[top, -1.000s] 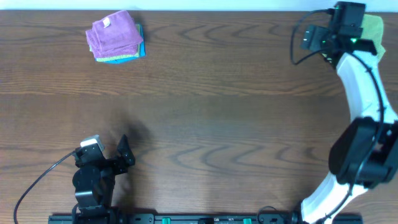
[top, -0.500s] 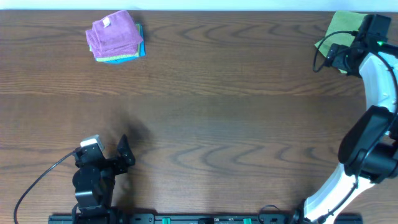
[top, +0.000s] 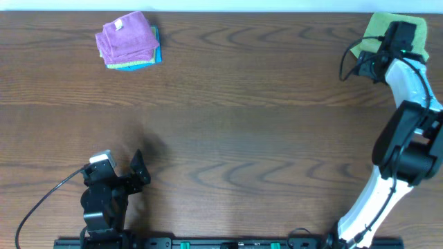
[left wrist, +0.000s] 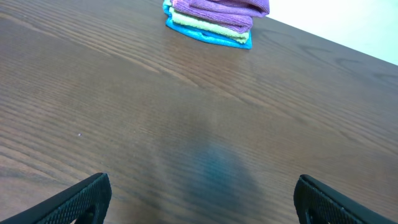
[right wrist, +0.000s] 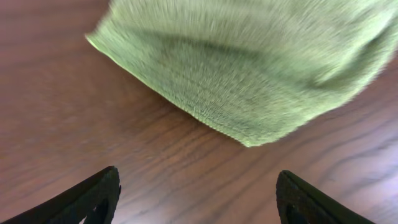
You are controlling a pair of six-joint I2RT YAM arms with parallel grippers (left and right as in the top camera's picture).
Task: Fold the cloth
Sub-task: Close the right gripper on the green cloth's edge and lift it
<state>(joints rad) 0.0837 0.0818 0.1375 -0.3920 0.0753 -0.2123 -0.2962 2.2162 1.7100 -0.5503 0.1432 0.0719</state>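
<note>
Right jaws gape wide near the cloth (right wrist: 249,68).

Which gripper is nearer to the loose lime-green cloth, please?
Right. The right gripper hangs at the edge of the cloth in the far right corner; the left gripper sits at the near left, across the table.

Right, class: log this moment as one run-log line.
phase: pre-grasp | right pincer: open, near lime-green cloth, not gripping | left pincer: open, over wooden table
</note>
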